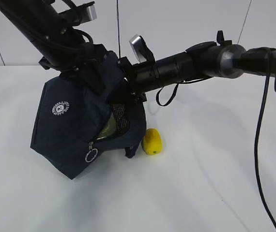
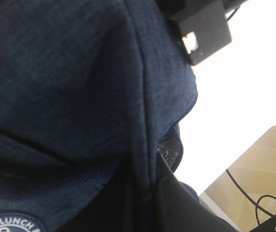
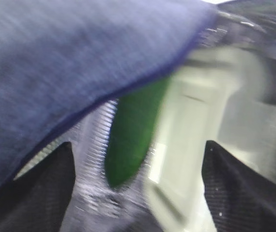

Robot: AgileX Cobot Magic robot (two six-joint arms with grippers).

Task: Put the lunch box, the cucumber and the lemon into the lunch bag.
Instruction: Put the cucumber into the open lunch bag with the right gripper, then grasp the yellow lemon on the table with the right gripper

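Reaching into the mouth of the dark navy fabric lunch bag, the right arm's fingers stood spread around nothing beside the dark green cucumber and sage-lidded lunch box, while the bright yellow lemon lay on the white counter just right of the bag, nearer that arm than the left one, whose fingers pinched the bag's top.

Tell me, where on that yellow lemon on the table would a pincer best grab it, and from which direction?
Probably from above, closing across the narrow middle of the lemon. It lies on its side on the white table, close beside the lunch bag, so the bag crowds its left side. The top and right are free. Its oval shape is slimmest across its short width, so a grip there should slip least.
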